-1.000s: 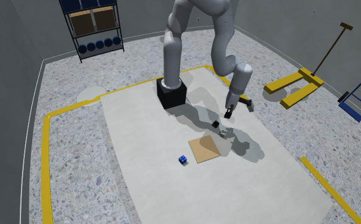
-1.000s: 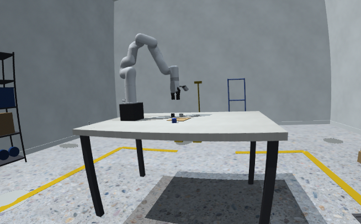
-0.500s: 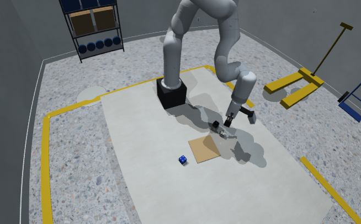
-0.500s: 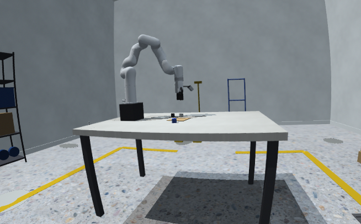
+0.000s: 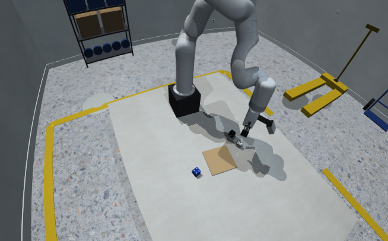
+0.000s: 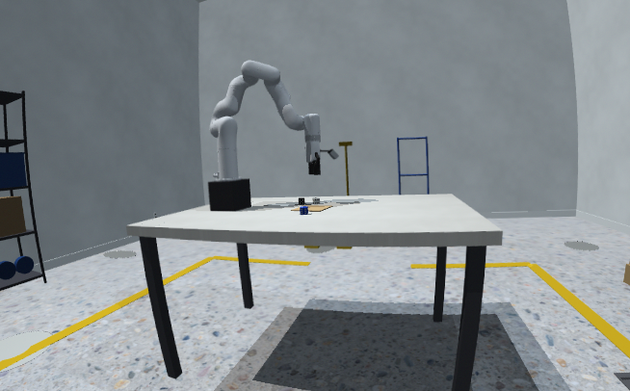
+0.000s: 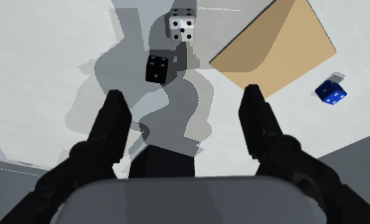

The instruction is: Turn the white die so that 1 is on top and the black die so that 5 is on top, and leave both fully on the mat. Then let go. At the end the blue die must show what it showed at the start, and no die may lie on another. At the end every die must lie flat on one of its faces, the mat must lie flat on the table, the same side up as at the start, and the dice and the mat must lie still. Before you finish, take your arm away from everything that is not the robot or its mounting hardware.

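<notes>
The black die (image 5: 232,133) (image 7: 157,69) and the white die (image 5: 239,143) (image 7: 182,26) lie flat on the table, close together and apart, just off the tan mat (image 5: 219,159) (image 7: 272,47). The blue die (image 5: 196,171) (image 7: 331,92) lies on the table on the mat's other side, showing four pips on top. My gripper (image 5: 245,130) (image 7: 183,101) (image 6: 313,168) is open and empty, high above the table next to the black die. The mat lies flat with no die on it. In the side view the dice (image 6: 308,200) look tiny.
The arm's black base (image 5: 184,100) stands on the table behind the dice. A shelf rack (image 5: 98,28), a yellow pallet jack (image 5: 318,92) and a blue hand truck (image 5: 385,109) stand on the floor away from the table.
</notes>
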You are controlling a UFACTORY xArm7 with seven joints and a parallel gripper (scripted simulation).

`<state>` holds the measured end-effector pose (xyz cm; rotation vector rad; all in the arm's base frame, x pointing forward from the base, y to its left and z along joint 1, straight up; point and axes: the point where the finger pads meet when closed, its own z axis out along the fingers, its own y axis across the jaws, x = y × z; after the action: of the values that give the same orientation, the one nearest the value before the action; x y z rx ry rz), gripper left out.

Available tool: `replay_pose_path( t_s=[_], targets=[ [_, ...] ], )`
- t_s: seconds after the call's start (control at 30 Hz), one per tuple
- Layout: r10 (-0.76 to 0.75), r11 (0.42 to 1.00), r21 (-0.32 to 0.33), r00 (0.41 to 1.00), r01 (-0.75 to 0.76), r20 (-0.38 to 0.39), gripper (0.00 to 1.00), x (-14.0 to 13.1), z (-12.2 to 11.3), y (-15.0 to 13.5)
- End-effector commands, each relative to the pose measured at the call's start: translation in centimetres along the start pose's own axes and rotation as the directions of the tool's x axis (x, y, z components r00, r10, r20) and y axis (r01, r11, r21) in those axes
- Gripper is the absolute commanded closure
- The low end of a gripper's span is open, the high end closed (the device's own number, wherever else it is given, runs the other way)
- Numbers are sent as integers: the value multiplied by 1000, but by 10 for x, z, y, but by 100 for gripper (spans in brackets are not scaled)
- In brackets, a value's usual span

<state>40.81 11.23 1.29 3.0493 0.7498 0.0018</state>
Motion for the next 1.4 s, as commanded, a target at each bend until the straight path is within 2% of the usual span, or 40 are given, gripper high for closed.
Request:
replay_pose_path(
  t_s=[0.0,0.17,0.33,0.47,0.53,0.67,0.97,1.03,1.07,1.23,1.37],
  targets=[
    [0,1000,0,1000,0,-4,0,1,-1,0],
    [-24,1000,-1,1000,24,-3,0,1,0,1],
    [-205,979,-6,979,205,1,0,1,5,2],
    [-245,970,-7,970,245,2,0,1,7,2],
    [-341,940,-8,940,341,4,0,1,10,2],
    [-412,911,-9,911,412,6,0,1,12,2],
    [-630,776,-8,776,630,11,0,1,20,2],
    [-630,776,-8,776,630,11,0,1,20,2],
    [-692,722,-7,722,692,12,0,1,23,2],
    [-759,650,-5,651,759,12,0,1,26,2],
    [-835,550,-3,549,835,12,0,1,29,1]
  ],
)
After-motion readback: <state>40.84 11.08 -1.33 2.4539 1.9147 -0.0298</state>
